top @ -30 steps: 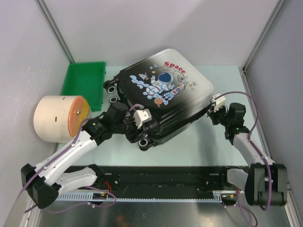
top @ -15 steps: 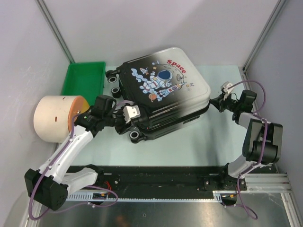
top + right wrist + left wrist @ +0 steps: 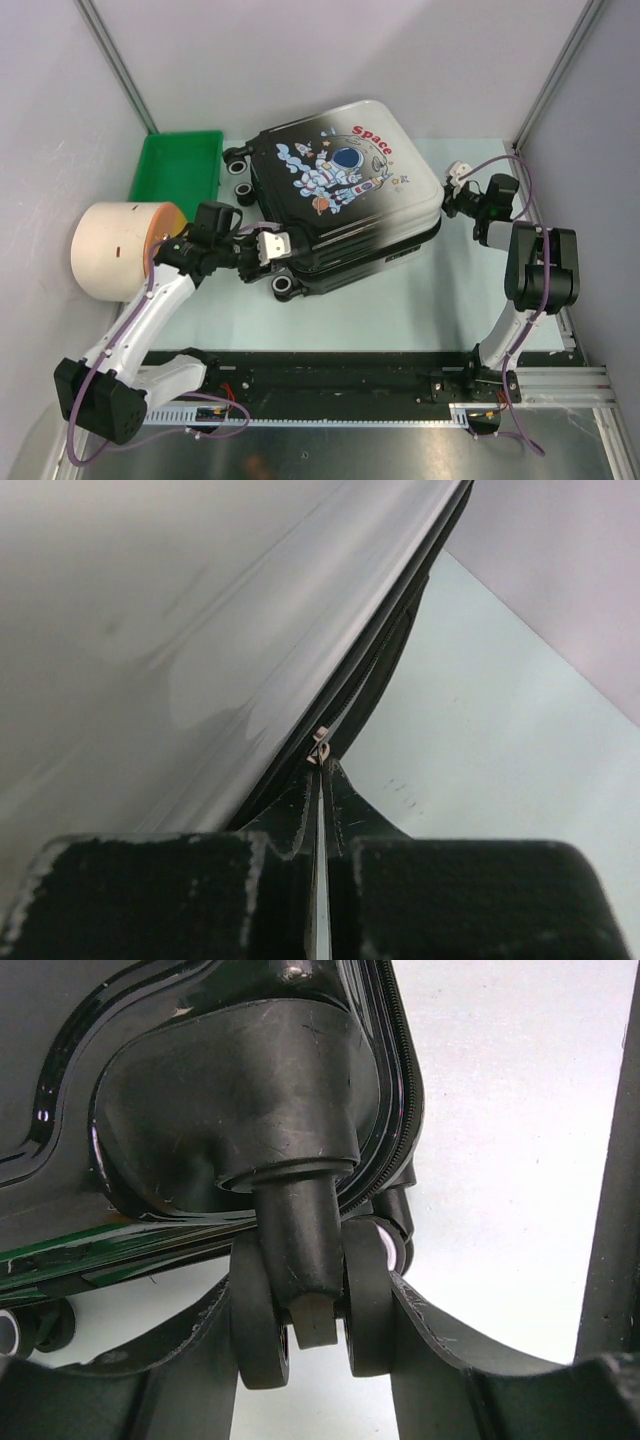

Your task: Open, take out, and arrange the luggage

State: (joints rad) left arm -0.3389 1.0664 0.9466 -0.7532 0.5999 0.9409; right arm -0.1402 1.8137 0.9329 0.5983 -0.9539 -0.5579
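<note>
The luggage (image 3: 340, 185), a black-to-white hard shell with an astronaut and red "Space" print, lies flat and closed on the table, wheels toward the left. My left gripper (image 3: 268, 250) is shut on the near twin wheel (image 3: 258, 1320), one finger (image 3: 430, 1350) pressed against each outer side. My right gripper (image 3: 455, 192) is at the suitcase's right corner. Its fingers (image 3: 300, 810) are pressed together, with the small metal zipper pull (image 3: 321, 746) pinched at their tips. In the right wrist view the white shell (image 3: 180, 650) fills the left, with the zipper seam running up and away.
A green tray (image 3: 180, 175) stands at the back left, close to the suitcase's wheels. A cream cylinder (image 3: 115, 250) with an orange end lies against the left wall beside my left arm. Grey walls close in both sides. The black rail (image 3: 340, 385) runs along the near edge.
The suitcase has swung back and left with my left gripper on its wheel. My right arm has folded back to the right side and now sits at the suitcase's right corner.
</note>
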